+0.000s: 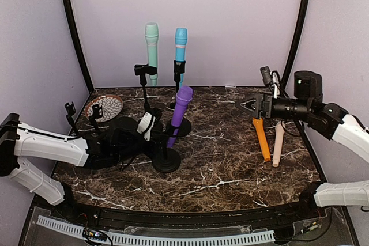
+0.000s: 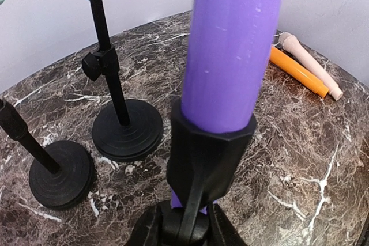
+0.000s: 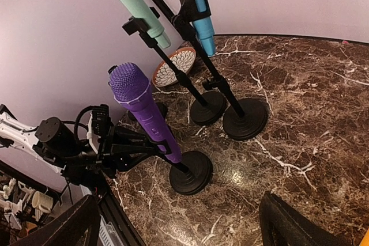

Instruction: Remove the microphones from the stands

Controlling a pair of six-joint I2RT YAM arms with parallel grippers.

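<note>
Purple microphone (image 1: 180,113) sits clipped in its stand (image 1: 166,159), left-front part of the table (image 1: 230,159); lift not yet begun.

Left gripper (image 3: 164,151) pinches the stand's post just under the clip (image 2: 210,148), steadying it. Right gripper (image 1: 246,106) hangs spread wide near the right edge, above an orange microphone (image 1: 261,138) and a beige microphone (image 1: 278,142) lying flat. My read: the right arm should cross over, close on the purple body above the clip but below the mesh head, then draw along the microphone's own tilt, not sideways, or the clip will drag the base. The left should hold the post firm. Mind the blue microphone (image 1: 180,47) and green microphone (image 1: 151,50) on stands just behind.
</note>
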